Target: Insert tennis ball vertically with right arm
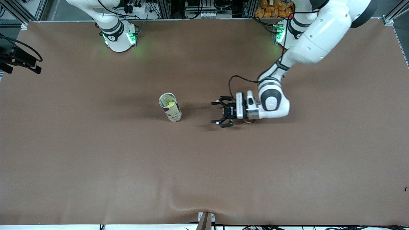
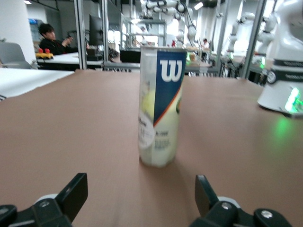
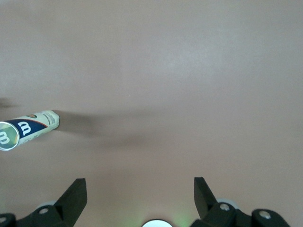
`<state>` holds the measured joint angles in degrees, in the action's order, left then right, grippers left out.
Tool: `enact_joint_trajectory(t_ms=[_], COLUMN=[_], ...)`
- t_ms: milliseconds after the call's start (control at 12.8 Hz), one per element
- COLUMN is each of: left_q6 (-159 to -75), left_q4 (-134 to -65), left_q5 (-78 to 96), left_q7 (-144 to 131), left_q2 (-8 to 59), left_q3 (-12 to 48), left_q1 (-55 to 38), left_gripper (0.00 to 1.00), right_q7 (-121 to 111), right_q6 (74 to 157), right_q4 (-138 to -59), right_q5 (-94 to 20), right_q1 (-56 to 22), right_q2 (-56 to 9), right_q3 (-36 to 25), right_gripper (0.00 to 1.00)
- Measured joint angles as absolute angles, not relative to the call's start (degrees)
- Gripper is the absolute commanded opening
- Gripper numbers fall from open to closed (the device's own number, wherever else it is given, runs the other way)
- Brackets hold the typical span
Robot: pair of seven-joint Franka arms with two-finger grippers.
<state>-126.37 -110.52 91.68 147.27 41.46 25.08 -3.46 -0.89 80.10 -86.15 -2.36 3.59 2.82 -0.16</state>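
The left claw hangs low over the brown counter, lying nearly level and pointing toward the right arm's end, its two black fingers spread wide with nothing between them. In the left wrist view the same fingers frame an upright tennis ball can, which stands apart from them with bare counter between. From the front camera the can stands on its base about mid-counter, just toward the right arm's end from the left claw, its mouth open at the top. A yellow-green tennis ball shows inside the can, seen down through the open mouth. The can's wall is clear with a blue panel bearing a white letter mark. The left arm reaches down from its base at the top of the front view and bends at the wrist toward the can. The right claw is at the left edge of the front view; its own wrist view shows its fingers spread apart and empty, held high above the counter, looking straight down, with the can small at the edge of that view. The right arm's base stands at the counter's back edge, well apart from the can.
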Motion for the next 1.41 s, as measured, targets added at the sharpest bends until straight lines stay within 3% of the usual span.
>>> enact_joint_trajectory(t_ms=[706,1098,1412], left_q6=[-119.3,-116.0,-108.8], left_q4=[-110.9,-109.3,-102.4], left_q5=[50.4,32.9,19.1], left_q7=[128.5,108.7,90.8], left_q2=[39.4,31.9,30.4], left_q3=[25.1,24.4,23.9], left_q1=[16.1,18.1,18.7], left_gripper=[1.00,1.00,1.00], right_q7=[-0.9,-0.9,-0.9], right_q6=[80.4,80.5,80.5], right_q4=[-86.2,-86.2,-86.1], right_q5=[-2.2,-2.2,-2.1], right_q1=[3.6,3.6,3.6], right_q2=[2.8,2.8,2.8], right_q3=[-0.1,-0.1,-0.1], right_gripper=[1.00,1.00,1.00])
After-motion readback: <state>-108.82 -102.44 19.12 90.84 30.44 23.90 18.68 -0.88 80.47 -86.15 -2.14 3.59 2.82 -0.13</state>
